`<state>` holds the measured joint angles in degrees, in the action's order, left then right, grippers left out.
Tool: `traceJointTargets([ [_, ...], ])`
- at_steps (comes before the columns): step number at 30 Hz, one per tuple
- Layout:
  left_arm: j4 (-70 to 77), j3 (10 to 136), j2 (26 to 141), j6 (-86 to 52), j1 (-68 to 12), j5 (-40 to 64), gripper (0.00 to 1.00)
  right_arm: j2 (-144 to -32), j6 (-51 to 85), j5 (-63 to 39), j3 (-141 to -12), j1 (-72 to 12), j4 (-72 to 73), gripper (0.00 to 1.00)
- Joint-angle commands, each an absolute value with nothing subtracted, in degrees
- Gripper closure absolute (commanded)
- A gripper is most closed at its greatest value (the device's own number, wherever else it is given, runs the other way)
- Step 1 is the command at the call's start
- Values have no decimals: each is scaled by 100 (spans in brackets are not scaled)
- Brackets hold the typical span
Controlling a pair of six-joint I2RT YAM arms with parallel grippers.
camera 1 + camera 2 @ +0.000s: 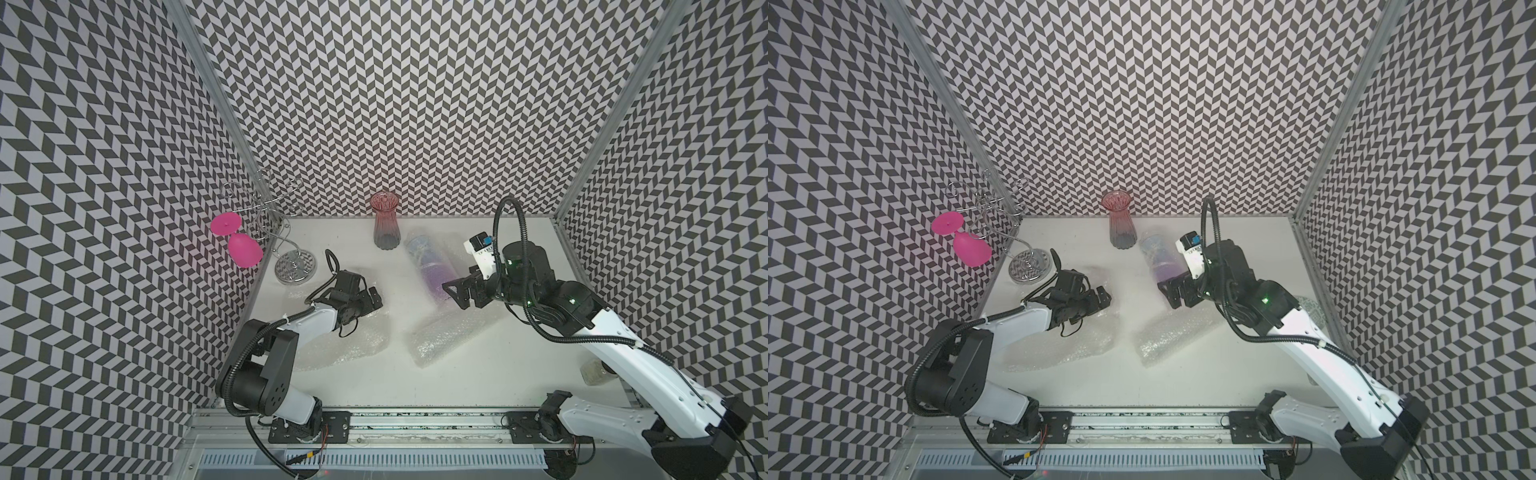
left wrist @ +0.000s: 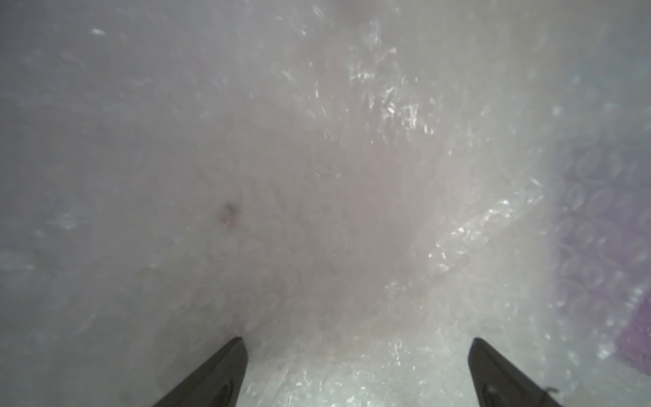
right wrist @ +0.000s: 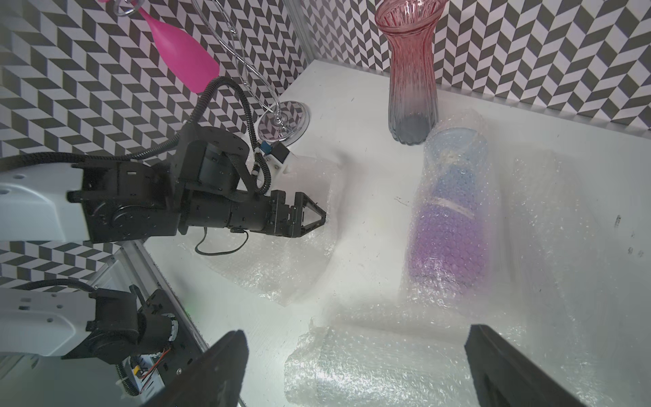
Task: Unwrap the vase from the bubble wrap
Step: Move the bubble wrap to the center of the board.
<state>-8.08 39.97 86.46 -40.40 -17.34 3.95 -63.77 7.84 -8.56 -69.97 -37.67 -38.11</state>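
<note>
A blue and purple vase (image 1: 432,266) (image 1: 1160,259) (image 3: 451,218) lies on its side on the white table, wound in clear bubble wrap (image 3: 500,197). A loose sheet of wrap (image 1: 444,336) (image 3: 370,366) trails from it toward the front. My right gripper (image 1: 453,296) (image 1: 1169,296) (image 3: 355,334) is open beside the vase's purple end, holding nothing. My left gripper (image 1: 377,298) (image 1: 1102,297) (image 3: 317,218) (image 2: 355,343) is open and low over another crumpled sheet (image 1: 345,345) (image 2: 352,211) that fills the left wrist view.
A bare pink-to-grey ribbed vase (image 1: 386,224) (image 3: 412,70) stands upright at the back wall, close to the wrapped vase's top. A wire rack (image 1: 295,266) holding a pink wine glass (image 1: 243,245) is at the back left. A small clear jar (image 1: 592,372) sits at the table's right edge.
</note>
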Motion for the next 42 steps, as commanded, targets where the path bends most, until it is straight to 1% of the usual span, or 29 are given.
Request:
traceJointTargets([
  [1,-1826,3797,8868,-3986,-1412,44,1,-6092,582,-882,-6999,-3735,-3472,1],
  [7,-2081,3906,8838,-3565,-974,-89,2,-5946,565,-784,-6949,-3735,-3479,1],
  [12,-2451,4260,8814,-3130,-965,-453,2,-5923,591,-760,-6943,-3728,-3457,1],
  [16,-2768,4633,8891,-2911,-1192,-708,2,-5935,646,-790,-6938,-3727,-3411,1],
  [23,-2901,4629,8515,-3081,-1428,-628,2,-5899,727,-747,-6997,-3732,-3453,1],
  [24,-2959,4663,8448,-3093,-1530,-668,2,-5891,728,-735,-6994,-3727,-3467,1],
  [28,-3276,4924,8400,-3304,-2353,-1070,2,-5849,767,-726,-6920,-3730,-3496,1],
  [32,-3090,4786,8365,-3742,-2869,-898,2,-5777,875,-795,-6743,-3733,-3491,1],
  [37,-2707,4300,8248,-4036,-2950,-538,2,-5674,989,-810,-6577,-3732,-3567,1],
  [42,-2537,3826,7978,-3974,-2690,-390,3,-5562,1139,-845,-6365,-3734,-3632,1],
])
